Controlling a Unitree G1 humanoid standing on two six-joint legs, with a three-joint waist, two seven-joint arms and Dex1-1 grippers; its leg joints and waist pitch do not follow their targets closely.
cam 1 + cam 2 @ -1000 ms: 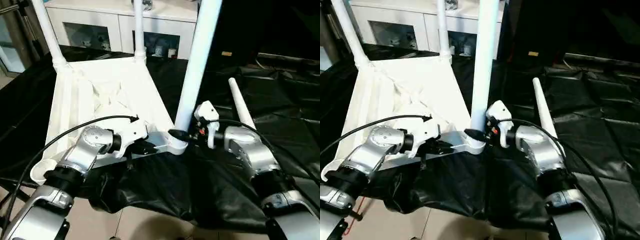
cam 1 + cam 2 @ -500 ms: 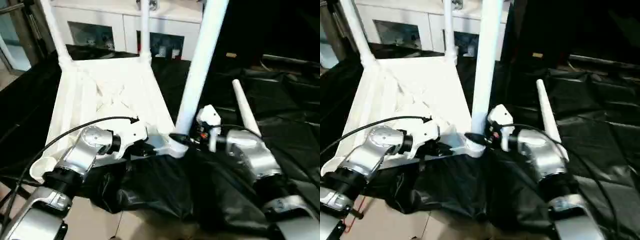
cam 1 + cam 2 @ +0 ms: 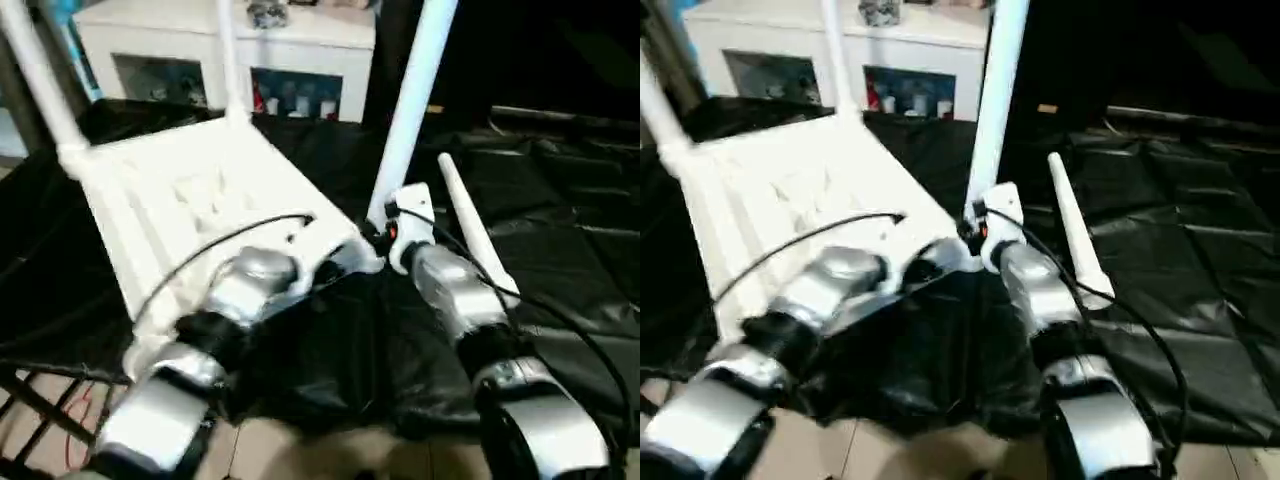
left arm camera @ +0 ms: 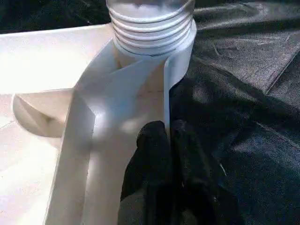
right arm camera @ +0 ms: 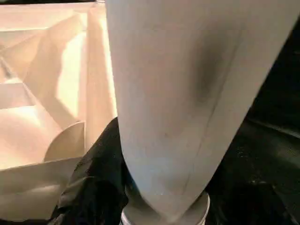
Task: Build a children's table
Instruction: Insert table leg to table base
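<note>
On the black sheeting (image 3: 560,250) in front of you, the tabletop (image 3: 200,190) lay upside down with its ribbed underside facing up, two legs already standing in the far corner sockets. Your right gripper (image 3: 380,238) was clamped around the base of a third leg (image 3: 410,110), which stood slightly tilted in the near socket (image 4: 154,42); the left wrist view showed screw threads still exposed above the socket collar, so the leg was probably not fully seated. Your left gripper (image 4: 161,159) was pinched shut on the thin rim wall of the tabletop, just beside that socket. A fourth leg (image 3: 475,235) lay loose on the sheeting beside your right forearm. Judged from its look, the hollow white plastic would be light and stiff but smooth, so it could slip in the fingers during turning. Best hold on a leg was low, near the thick threaded end; the tabletop was better held at the rim by a corner, where the ribs stiffened it.
</note>
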